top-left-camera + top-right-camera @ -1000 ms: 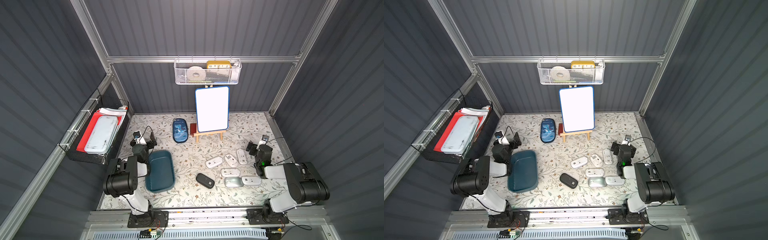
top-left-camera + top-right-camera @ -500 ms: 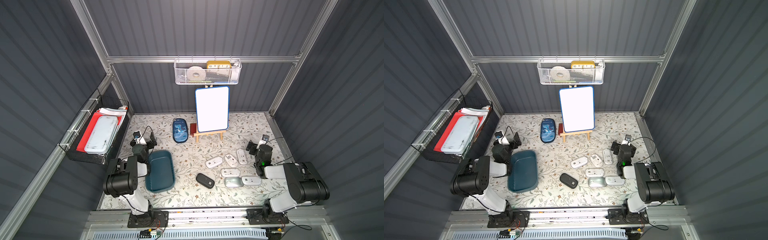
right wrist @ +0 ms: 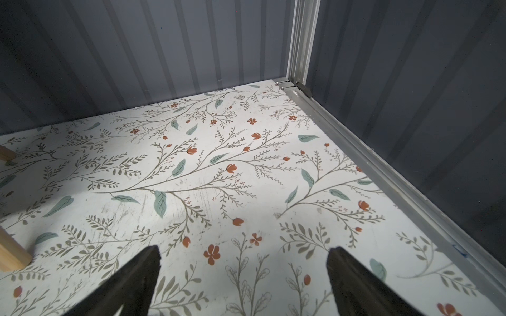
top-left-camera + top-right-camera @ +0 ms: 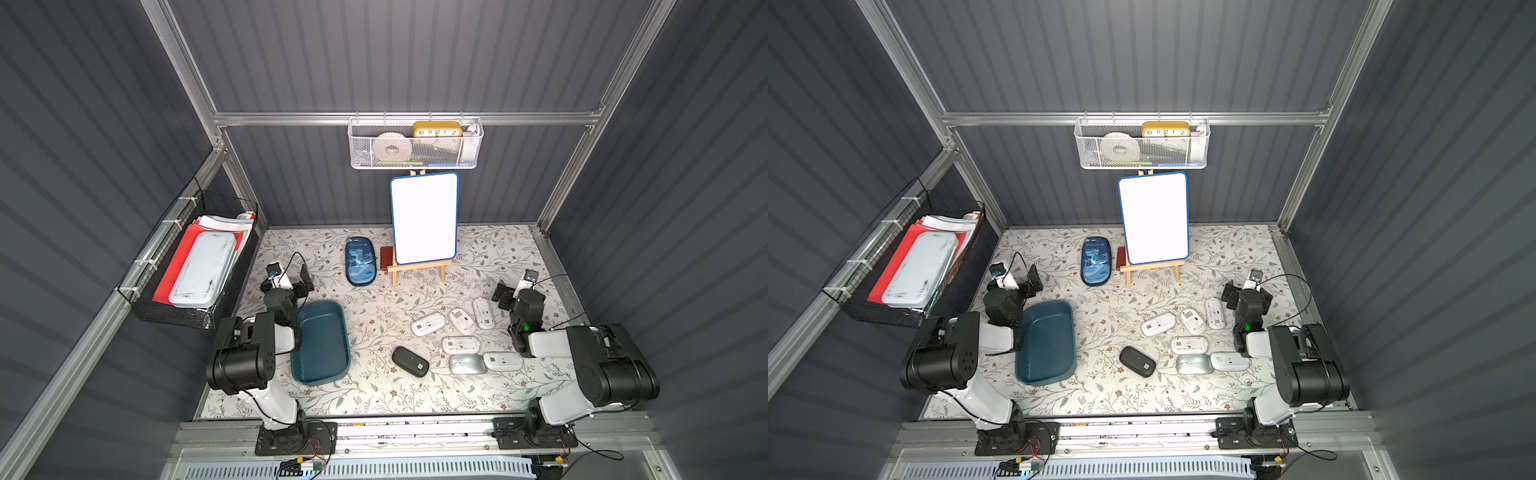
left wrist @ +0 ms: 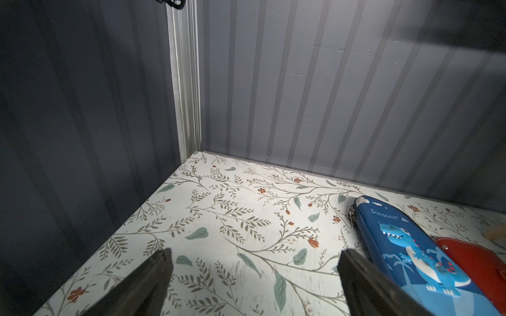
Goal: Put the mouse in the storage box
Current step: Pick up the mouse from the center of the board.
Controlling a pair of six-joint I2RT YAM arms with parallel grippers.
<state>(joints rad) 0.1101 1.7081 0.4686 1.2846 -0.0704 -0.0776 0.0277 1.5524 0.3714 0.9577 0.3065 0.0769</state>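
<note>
Beside the right gripper (image 3: 244, 249), jaws wide and empty (left gripper (image 5: 256, 251) likewise), lies a white mouse (image 4: 483, 312); best straddle its width before closing.

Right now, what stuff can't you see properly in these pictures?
The storage box: in both top views the left arm covers part of its rim.
The red pouch: half behind the whiteboard in both top views; cut off by the left wrist view's edge.
The mice: markings too small to read in both top views; neither wrist view shows them.
The clock: lower part veiled by the mesh basket in both top views.
</note>
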